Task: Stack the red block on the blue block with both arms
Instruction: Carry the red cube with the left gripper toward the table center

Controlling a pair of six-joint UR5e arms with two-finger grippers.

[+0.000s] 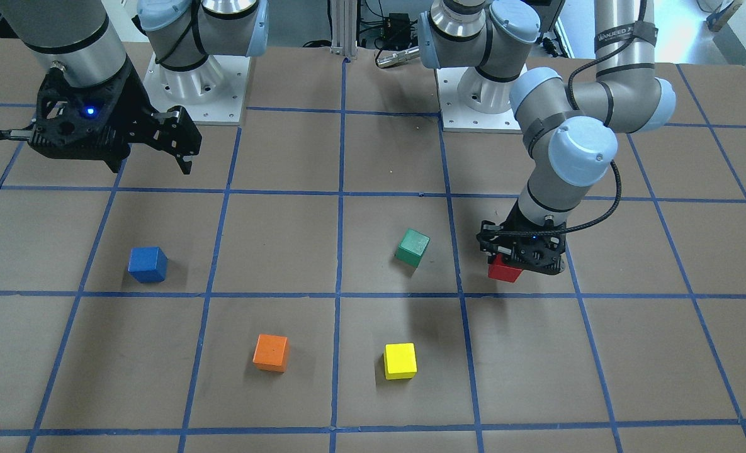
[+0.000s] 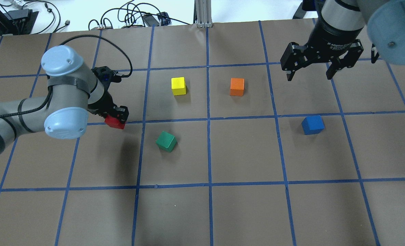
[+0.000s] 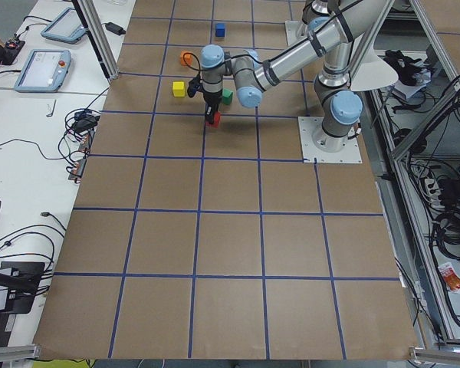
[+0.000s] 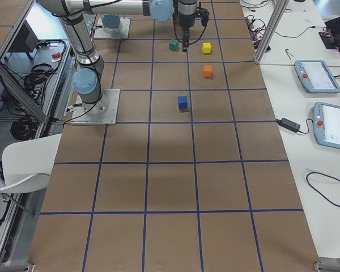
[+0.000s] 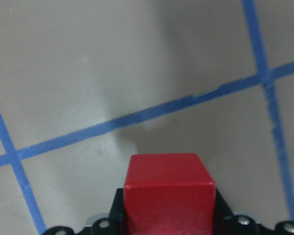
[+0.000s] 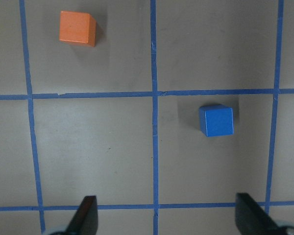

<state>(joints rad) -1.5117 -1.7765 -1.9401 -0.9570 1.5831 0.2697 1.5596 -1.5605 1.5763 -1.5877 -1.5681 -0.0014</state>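
My left gripper (image 1: 519, 264) is shut on the red block (image 1: 504, 271) and holds it just above the brown table. The block also shows in the overhead view (image 2: 115, 122) and fills the lower middle of the left wrist view (image 5: 169, 193). The blue block (image 1: 148, 264) sits alone on the table, far across from the red one, and shows in the overhead view (image 2: 312, 125). My right gripper (image 2: 308, 77) is open and empty, raised above the table beyond the blue block. In the right wrist view the blue block (image 6: 216, 121) lies ahead of the open fingers (image 6: 85, 215).
A green cube (image 2: 166, 141) lies tilted near the red block. A yellow cube (image 2: 178, 86) and an orange cube (image 2: 237, 86) sit between the two grippers' sides. The arm bases (image 1: 190, 94) stand at the table's robot edge. Blue tape lines grid the surface.
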